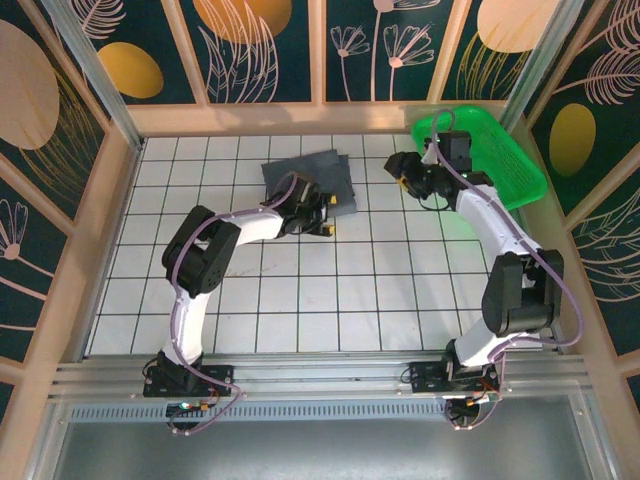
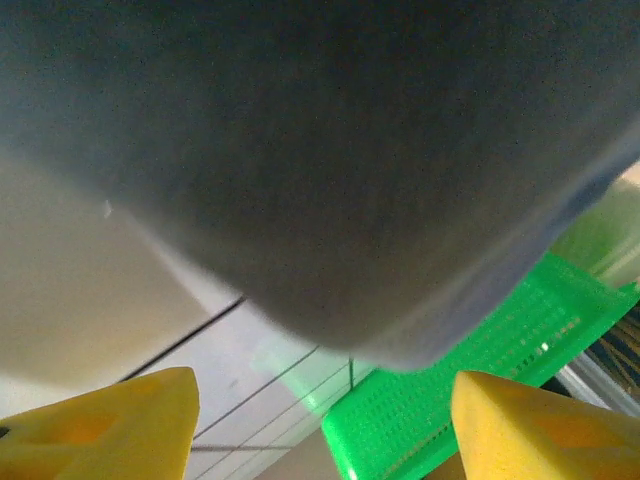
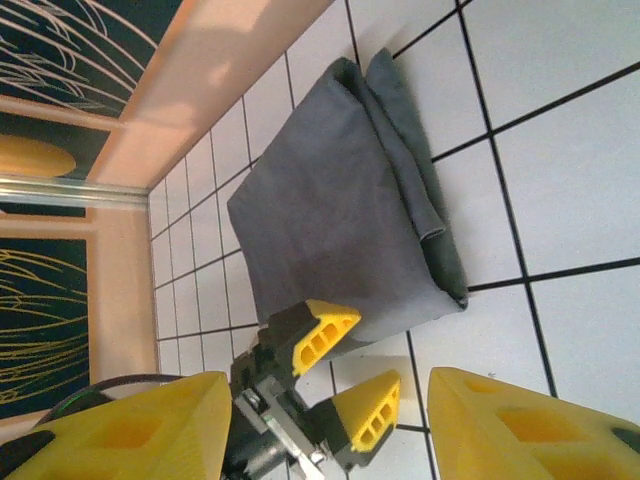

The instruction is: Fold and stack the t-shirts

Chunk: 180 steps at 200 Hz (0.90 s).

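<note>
Left pincer (image 3: 345,375) released at t-shirts (image 3: 340,210) edge; right pincer (image 1: 403,172) released, empty; right wrist shows folded layers.

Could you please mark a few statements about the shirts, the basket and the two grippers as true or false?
1. The folded t-shirts lie stacked on the white tiled table, outside the green basket. True.
2. The right gripper is shut on a t-shirt. False: its fingers are wide apart with nothing between them, and it is off to the side of the stack.
3. The left gripper is at the edge of the stack with its fingers apart. True.
4. The green basket sits at the far left corner of the table. False: it is at the far right corner, beside the right arm.
</note>
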Motion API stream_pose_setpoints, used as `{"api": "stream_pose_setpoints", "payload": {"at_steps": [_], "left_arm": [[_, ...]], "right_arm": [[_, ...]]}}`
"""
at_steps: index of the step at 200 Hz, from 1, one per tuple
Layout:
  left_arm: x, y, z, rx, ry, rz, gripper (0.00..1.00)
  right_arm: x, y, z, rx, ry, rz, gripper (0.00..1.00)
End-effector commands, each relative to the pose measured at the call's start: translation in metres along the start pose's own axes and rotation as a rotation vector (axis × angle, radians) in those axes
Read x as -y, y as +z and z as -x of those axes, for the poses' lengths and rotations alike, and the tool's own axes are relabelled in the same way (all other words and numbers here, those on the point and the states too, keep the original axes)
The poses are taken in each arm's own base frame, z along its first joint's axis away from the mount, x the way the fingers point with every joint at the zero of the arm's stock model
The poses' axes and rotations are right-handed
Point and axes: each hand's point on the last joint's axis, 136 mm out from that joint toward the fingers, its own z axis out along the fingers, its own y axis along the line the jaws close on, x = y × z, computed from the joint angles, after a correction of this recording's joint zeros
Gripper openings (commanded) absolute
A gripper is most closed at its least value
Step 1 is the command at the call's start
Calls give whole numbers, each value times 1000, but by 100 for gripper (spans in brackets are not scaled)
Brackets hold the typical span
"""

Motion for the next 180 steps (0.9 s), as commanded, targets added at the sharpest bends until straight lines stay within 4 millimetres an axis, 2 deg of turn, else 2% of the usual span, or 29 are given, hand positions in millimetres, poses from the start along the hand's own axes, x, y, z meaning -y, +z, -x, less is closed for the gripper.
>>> {"api": "stream_pose_setpoints", "payload": {"at_steps": [1,29,55,73,79,105,128,139,167,180], "left_arm": [[30,9,-7,-10,-101,-78,64],[21,23,6,25,-145,-66,47],[19,36,23,53,-172,-59,29],[18,36,48,78,-188,-55,8],[18,32,59,98,-192,-59,0],[29,-2,115,188,-160,-87,0],[34,-44,170,265,-100,-95,0],[42,-63,196,280,-36,-115,0],[53,-95,262,255,197,-80,0],[42,-112,290,276,270,17,0]], "right_arm": [[8,-11,-6,-16,3,2,55],[16,-14,-5,-12,24,-6,54],[14,-15,0,-7,28,1,54],[11,-16,4,-4,28,0,53],[11,-17,6,0,27,-1,53],[11,-19,10,9,29,-8,52],[11,-20,10,9,35,-5,52],[11,-19,10,7,38,-3,51],[10,-16,7,-6,41,10,51],[10,-15,5,-14,34,17,51]]}}
